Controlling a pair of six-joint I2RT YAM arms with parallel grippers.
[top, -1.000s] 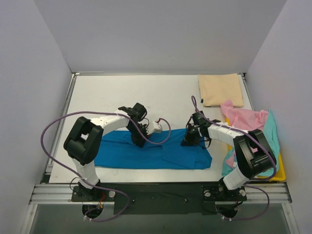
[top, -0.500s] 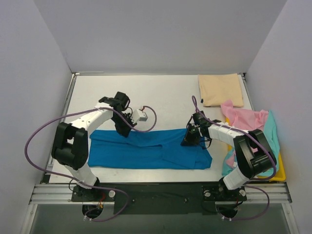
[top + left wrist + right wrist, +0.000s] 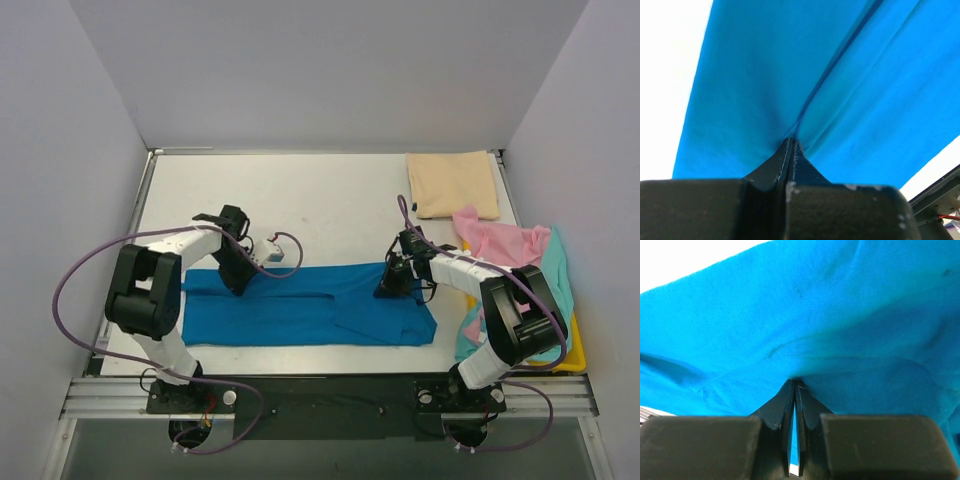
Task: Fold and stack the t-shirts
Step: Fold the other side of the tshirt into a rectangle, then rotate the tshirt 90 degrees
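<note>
The bright blue t-shirt lies folded into a long band across the near part of the table. My left gripper is shut on the cloth in from its far edge near the left end; the left wrist view shows blue cloth pinched at the fingertips. My right gripper is shut on the cloth in from the far edge near the right end; blue cloth fills the right wrist view. The beige t-shirt lies folded at the far right. The pink t-shirt and the teal t-shirt lie heaped at the right edge.
A yellow tray lies under the pink and teal heap at the right edge. White walls enclose the table on three sides. Purple cables loop from both arms. A metal rail runs along the near edge.
My left gripper has moved left along the blue shirt and come down onto it. The right gripper has stayed on the right end.
</note>
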